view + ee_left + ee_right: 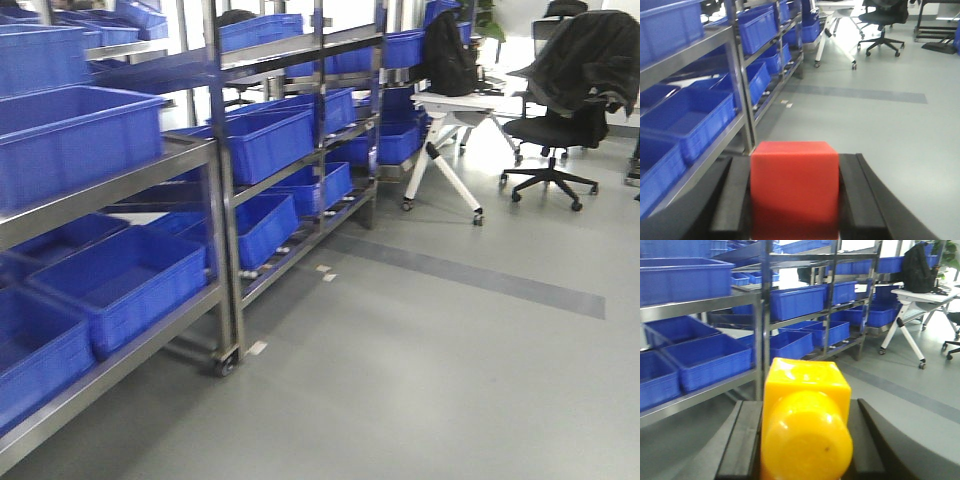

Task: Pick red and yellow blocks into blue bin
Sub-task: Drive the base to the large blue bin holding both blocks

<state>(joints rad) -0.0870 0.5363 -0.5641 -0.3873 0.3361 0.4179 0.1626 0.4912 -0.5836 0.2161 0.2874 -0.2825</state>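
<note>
A plain red block [794, 187] fills the bottom of the left wrist view, with my left gripper [794, 164] shut on it and black pads [732, 195] pressed to both its sides. In the right wrist view my right gripper [805, 407] is shut on the yellow block [805, 390], one round stud facing the camera. Both blocks hang in the air above grey floor. Several alike blue bins [125, 275] sit on steel racks to the left; I cannot tell which is the task's blue bin. Neither gripper shows in the front view.
Steel racks on castors [225, 250] run along the left, loaded with blue bins on every level. A white folding table [450, 110] with a black backpack [448, 55] and a black office chair [555, 130] stand at the back right. A dark stripe [480, 275] crosses the grey floor.
</note>
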